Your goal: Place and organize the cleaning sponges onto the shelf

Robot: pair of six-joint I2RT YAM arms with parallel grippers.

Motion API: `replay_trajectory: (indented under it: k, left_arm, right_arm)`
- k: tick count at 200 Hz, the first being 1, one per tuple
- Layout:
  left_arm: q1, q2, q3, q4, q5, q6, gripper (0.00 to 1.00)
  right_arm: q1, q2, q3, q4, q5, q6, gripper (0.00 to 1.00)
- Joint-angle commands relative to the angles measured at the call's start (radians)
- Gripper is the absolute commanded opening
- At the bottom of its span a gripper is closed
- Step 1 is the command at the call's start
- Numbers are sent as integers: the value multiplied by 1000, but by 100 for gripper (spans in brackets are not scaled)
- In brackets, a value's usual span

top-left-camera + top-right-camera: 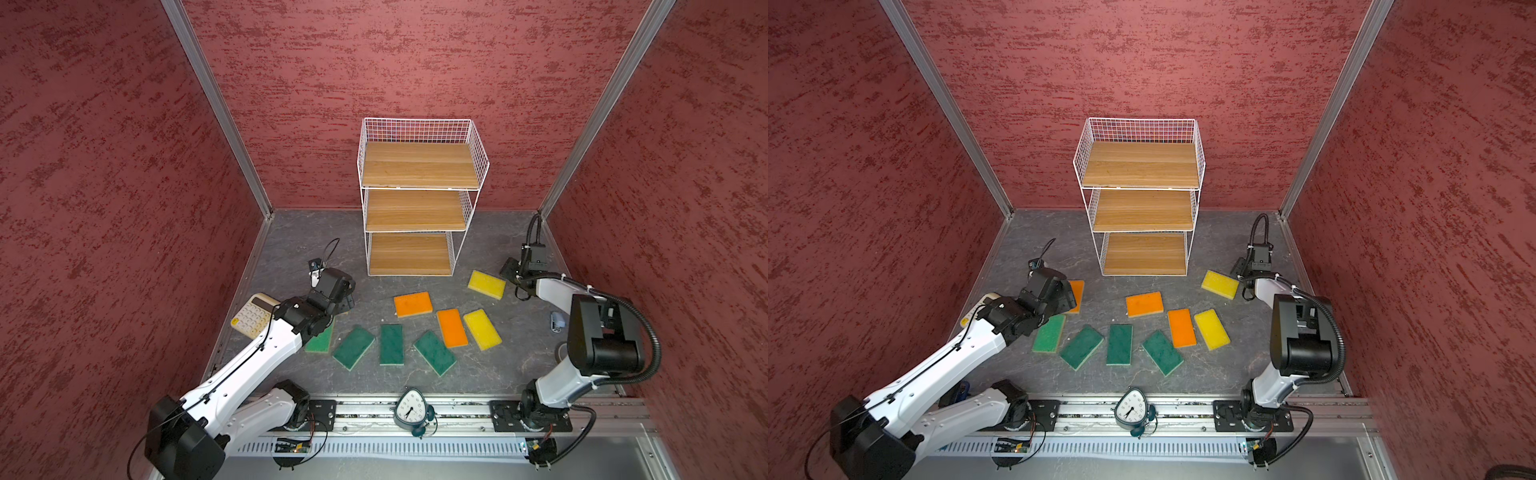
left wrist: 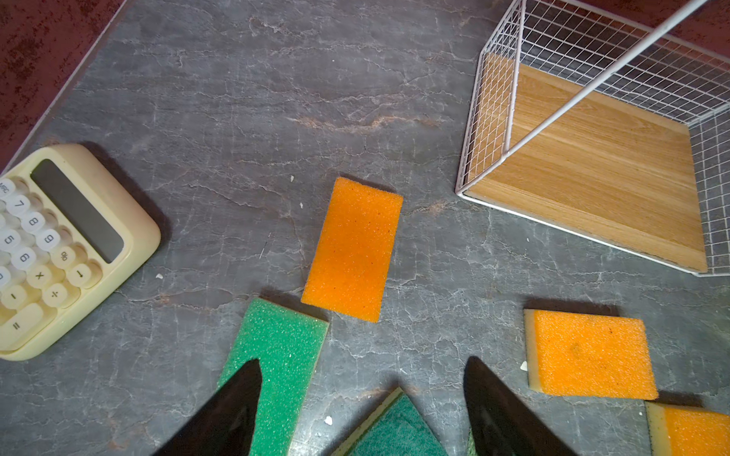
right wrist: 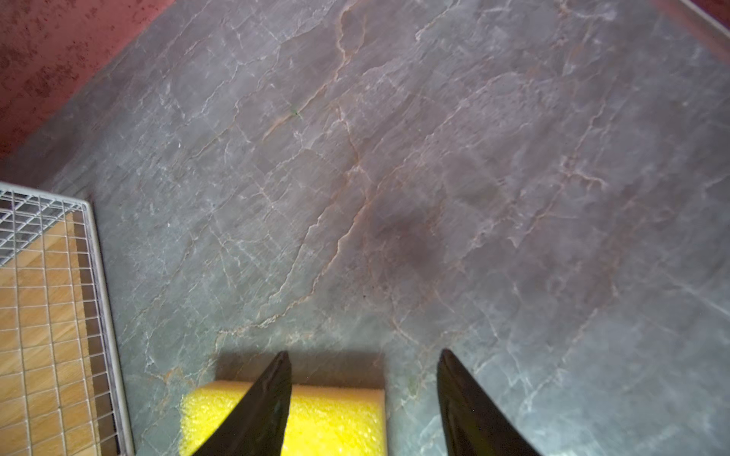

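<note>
Cream calculator (image 1: 251, 316) lies flat at lower left in a top view, partly hidden. In the left wrist view it sits at the left edge (image 2: 67, 252), with dark display and round keys legible. Dark-rimmed clock (image 1: 410, 409) with white dial rests on the metal rail (image 1: 365, 411), bottom centre in both top views. Small blue-grey item (image 1: 557, 322), possibly a stapler, lies at right of a top view. The tabletop (image 1: 291, 245) is grey and marbled. The walls (image 1: 104, 166) are red and textured.
</note>
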Motion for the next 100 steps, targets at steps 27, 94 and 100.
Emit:
replay_trajectory:
  k: [27,94,100]
  left_arm:
    - [-10,32,-2,5,-12,-16,81]
    - [-16,36,13,-11,-23,-18,81]
    - [-17,36,14,-12,-21,-18,81]
  right_arm:
    - [-10,89,63,85,-98,12,47]
    - [-13,145,80,54,-131,48,37]
    - [-13,148,78,55,-138,51,37]
